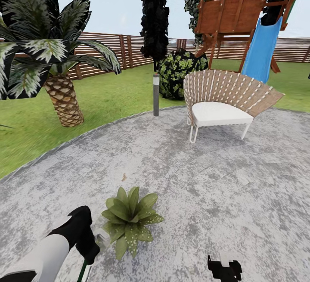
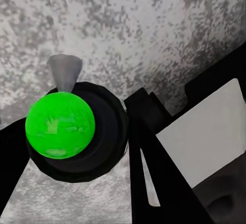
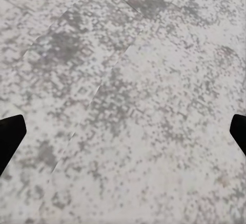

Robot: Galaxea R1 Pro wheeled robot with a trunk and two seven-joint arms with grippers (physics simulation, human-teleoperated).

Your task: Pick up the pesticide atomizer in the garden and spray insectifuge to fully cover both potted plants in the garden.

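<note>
One potted plant (image 1: 129, 219), a low rosette of speckled green leaves, sits on the grey stone patio (image 1: 193, 178) of the garden. Just left of it my left gripper (image 1: 91, 251) is shut on the pesticide atomizer (image 1: 84, 269), whose whitish sprayer head (image 1: 102, 239) points toward the leaves. In the left wrist view the atomizer (image 2: 60, 125) appears end-on as a bright green round shape in a dark ring, with its pale nozzle (image 2: 64, 73) beyond and black fingers (image 2: 154, 147) on either side. My right gripper (image 1: 224, 265) hangs open over bare patio, its fingertips (image 3: 10, 137) far apart.
A white chair with a woven fan back (image 1: 221, 101) stands at the patio's far side, a grey bollard (image 1: 156, 94) beside it. A palm (image 1: 64, 97), a dark bush (image 1: 178, 73), a wooden play tower with a blue slide (image 1: 262, 49) and a slatted fence (image 1: 112, 51) ring the lawn.
</note>
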